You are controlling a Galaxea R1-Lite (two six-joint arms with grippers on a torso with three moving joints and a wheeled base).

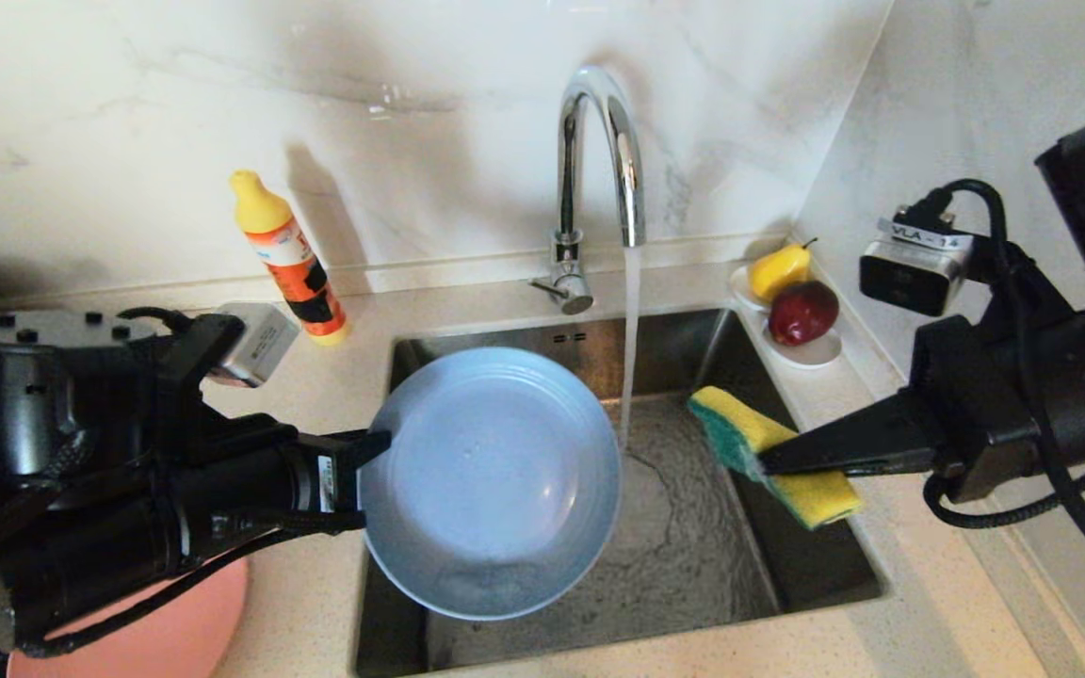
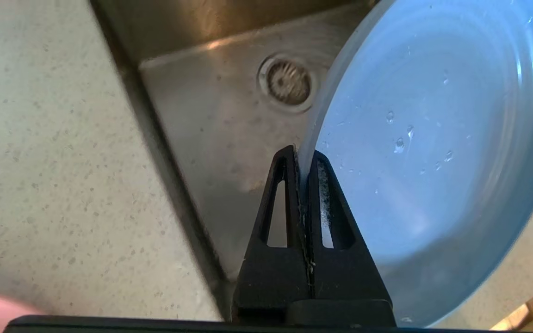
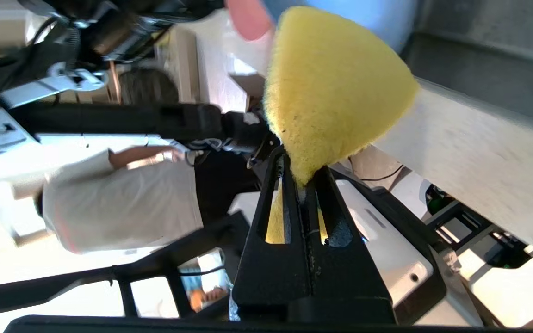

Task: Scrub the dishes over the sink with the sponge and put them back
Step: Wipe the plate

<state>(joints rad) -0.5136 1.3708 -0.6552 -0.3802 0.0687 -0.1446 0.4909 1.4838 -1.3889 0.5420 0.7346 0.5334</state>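
Left end effector (image 1: 375, 450) pinches grey-blue plate (image 1: 491, 480) by its rim over the sink (image 1: 693, 556); right end effector (image 1: 769, 461), clamped on sponge (image 1: 773, 455), sits just right of plate.

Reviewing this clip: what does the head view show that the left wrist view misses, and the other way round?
Only the head view shows the chrome gooseneck faucet running water, the right claw shut on the yellow sponge with green scouring layer, the orange detergent bottle, and the pear and apple on their small white dish. Only the left wrist view shows the round drain strainer and water droplets on the plate. Both show the left claw shut on the rim of the grey-blue plate over the steel sink.
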